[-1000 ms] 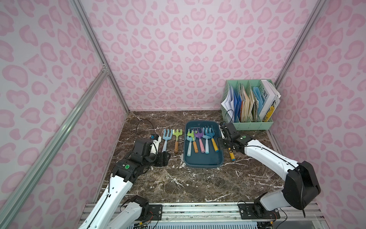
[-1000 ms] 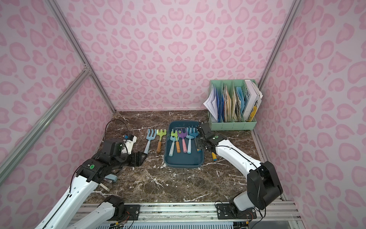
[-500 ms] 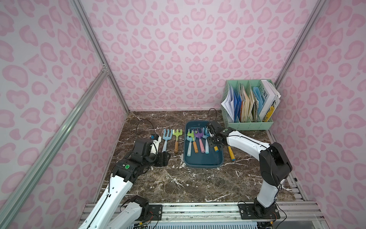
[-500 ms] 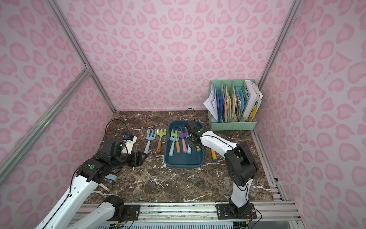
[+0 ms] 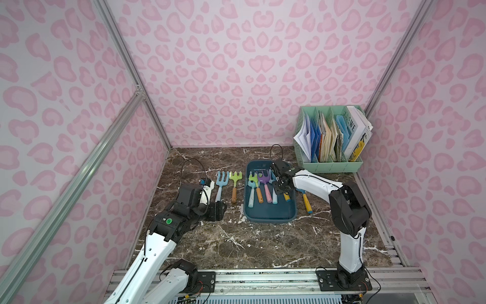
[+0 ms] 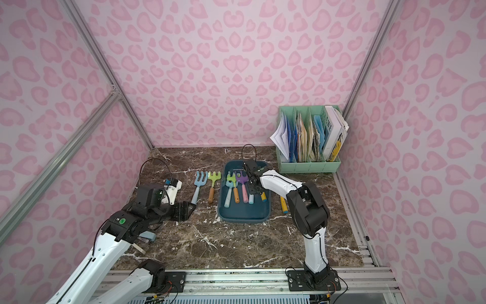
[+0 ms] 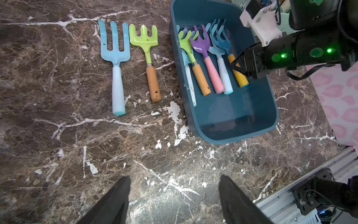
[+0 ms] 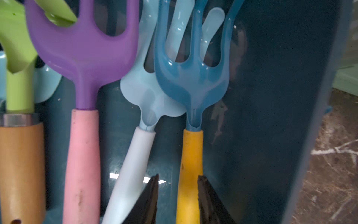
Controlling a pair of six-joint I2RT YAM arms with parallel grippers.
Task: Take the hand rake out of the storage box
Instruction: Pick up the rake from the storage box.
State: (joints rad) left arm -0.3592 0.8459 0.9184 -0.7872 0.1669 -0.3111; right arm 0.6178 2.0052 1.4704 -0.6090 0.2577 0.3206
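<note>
- Right gripper [image 8: 177,176]: sits low inside the storage box [image 7: 242,116]. Its jaws straddle the yellow handle of the blue hand rake [image 8: 190,81]. One finger lies against the handle and a gap shows at the other, so the rake is not yet clamped.
- Rake position: it lies flat on the box floor with its tines toward 12 o'clock, at the 3 o'clock end of a row of five tools. Its head overlaps the pale blue rake [image 8: 143,93] at its 9 o'clock.
- Box position: it rests on the marble table [image 5: 236,244], near the middle in both top views.
- Left gripper [image 7: 174,177]: its jaws are wide apart and hold nothing. It hangs over bare table at 8 o'clock of the box.
- Light blue hand fork [image 7: 115,48] and green hand fork [image 7: 144,38]: they lie side by side on the table at 9 o'clock of the box.
- Mint-green file rack [image 5: 331,165]: it stands at 1 o'clock of the box.
</note>
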